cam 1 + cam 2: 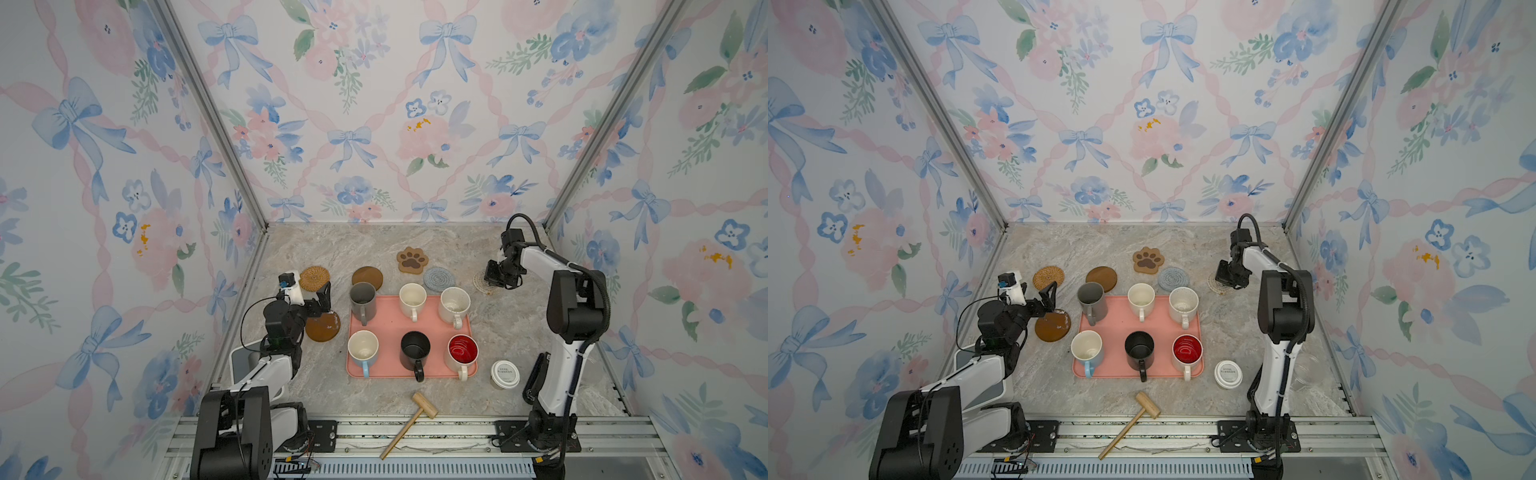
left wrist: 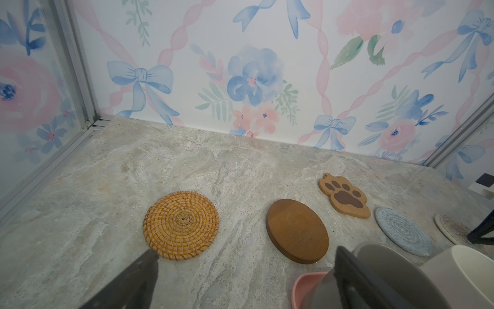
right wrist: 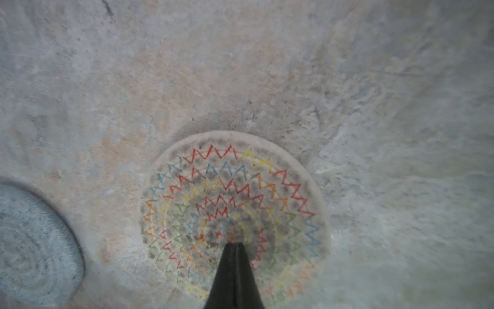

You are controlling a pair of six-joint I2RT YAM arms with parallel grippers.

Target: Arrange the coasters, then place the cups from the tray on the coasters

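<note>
Cream coaster [image 3: 240, 174] partly hidden under right tool [image 3: 235, 244], closed | left tool [image 2: 246, 251] wide apart, partly cropped

Fig.: Robot lab test cell staged as home. Floral wallpaper panels [image 1: 374, 124] framed by bare aluminium posts [image 1: 218, 124]. Marble-look tabletop [image 1: 353, 245]. Two robot arms [image 1: 575, 307] bolted to extruded front rail [image 1: 415, 430], cables exposed. Household props: cups [image 1: 412, 299] on tray [image 1: 390, 326], coasters [image 1: 367, 277].

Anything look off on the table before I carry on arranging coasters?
Yes. The wooden mallet lies at the front edge, its handle over the metal rail. One brown wooden coaster sits apart from the back row, left of the tray, with pale scuffs.
</note>
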